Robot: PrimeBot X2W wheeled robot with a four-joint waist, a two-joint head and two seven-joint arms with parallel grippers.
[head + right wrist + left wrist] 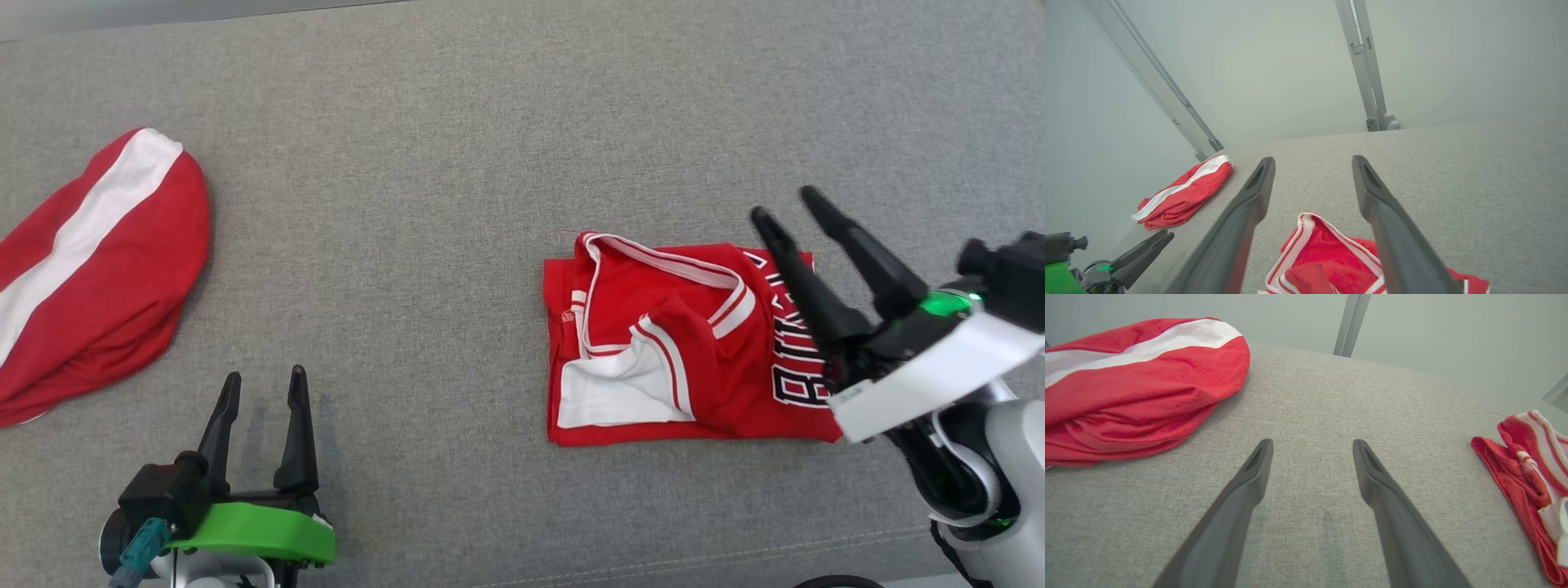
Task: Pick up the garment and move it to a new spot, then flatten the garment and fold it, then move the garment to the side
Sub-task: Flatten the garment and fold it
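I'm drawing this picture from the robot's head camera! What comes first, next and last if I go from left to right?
Red and white cloth → left gripper, fingers open → folded red jersey → right gripper, fingers open above the jersey's right end.

Grey cloth-covered desk set against a pale, bare wall.
The desk (457, 122) is one wide surface of grey woven fabric, with a stitched seam (735, 554) along its near side, by the base of the right fingers (1249, 212). Past those fingers' tips the far edge meets a plain grey-green wall (1274, 61). A metal post (1367, 81) stands just beyond the edge ahead of them, and a slanting post (1155, 85) leans away to their left. The light is soft and even, with faint shadows on the cloth under the left fingers (1241, 498).
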